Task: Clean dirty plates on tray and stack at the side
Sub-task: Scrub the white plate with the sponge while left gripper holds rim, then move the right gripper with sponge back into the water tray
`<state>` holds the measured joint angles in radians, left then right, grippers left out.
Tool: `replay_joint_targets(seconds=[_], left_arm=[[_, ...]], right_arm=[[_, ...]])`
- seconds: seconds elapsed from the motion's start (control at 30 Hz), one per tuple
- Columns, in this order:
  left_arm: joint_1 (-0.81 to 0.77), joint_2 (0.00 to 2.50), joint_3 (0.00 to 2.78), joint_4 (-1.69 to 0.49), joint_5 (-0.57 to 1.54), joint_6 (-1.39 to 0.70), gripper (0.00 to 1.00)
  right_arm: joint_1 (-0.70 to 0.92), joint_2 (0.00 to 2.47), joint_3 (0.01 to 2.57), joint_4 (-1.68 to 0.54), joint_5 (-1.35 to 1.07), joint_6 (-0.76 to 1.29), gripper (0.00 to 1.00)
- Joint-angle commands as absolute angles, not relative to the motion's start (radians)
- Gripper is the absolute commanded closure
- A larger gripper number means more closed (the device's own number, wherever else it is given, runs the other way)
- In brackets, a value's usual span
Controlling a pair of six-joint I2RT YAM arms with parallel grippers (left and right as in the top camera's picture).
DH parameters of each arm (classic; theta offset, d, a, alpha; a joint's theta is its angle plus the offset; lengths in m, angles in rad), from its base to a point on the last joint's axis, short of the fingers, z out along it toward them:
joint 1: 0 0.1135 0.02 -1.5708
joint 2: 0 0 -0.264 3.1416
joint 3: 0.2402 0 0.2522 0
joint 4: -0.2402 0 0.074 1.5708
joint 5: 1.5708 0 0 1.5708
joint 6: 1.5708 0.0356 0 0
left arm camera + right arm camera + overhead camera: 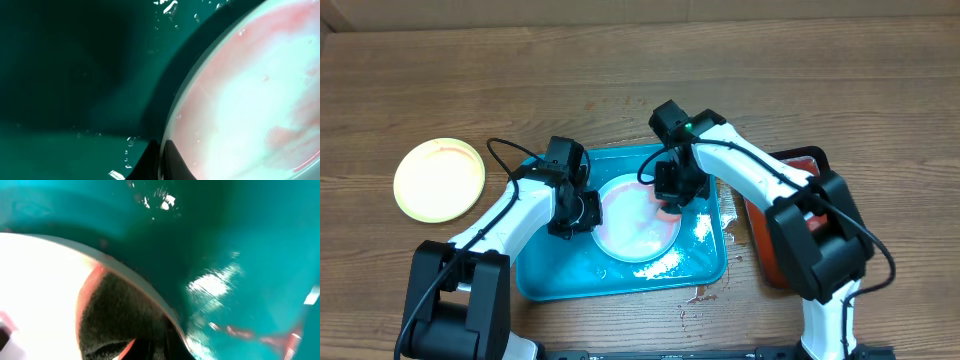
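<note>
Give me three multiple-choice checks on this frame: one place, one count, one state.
1. The yellow plate sits: A on the tabletop, left of the tray; B on the tray; C on the black tray.
2. Plates on the tray: A two; B one; C three.
3. The whitish plate is: A spotless; B upside down; C pink-smeared.
Answers: 1A, it lies on bare wood clear of the tray; 2B, only the whitish plate lies there; 3C, pink streaks cross its face.
</note>
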<state>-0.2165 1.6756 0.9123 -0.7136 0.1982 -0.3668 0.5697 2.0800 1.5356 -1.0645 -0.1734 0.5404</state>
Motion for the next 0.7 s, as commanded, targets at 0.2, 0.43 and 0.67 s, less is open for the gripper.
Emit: replay_joint_targets(seconds=[0.2,0.43,0.67], left_arm=[[-0.206,1.681,0.907,-0.727,0.131,-0.382,0.96],[-0.206,1.681,0.907,-0.724,0.131,-0.381,0.96],[-0.206,1.674,0.945,-0.755,0.128,-0.381,0.96]], right_arm=[[0.558,1.782,1.605,-1.153,-0.009,0.526,0.96],[0.518,1.683,1.602,-1.509,0.422,0.870,0.96],[0.466,1.683,1.468,-1.529,0.418,0.944,0.96]])
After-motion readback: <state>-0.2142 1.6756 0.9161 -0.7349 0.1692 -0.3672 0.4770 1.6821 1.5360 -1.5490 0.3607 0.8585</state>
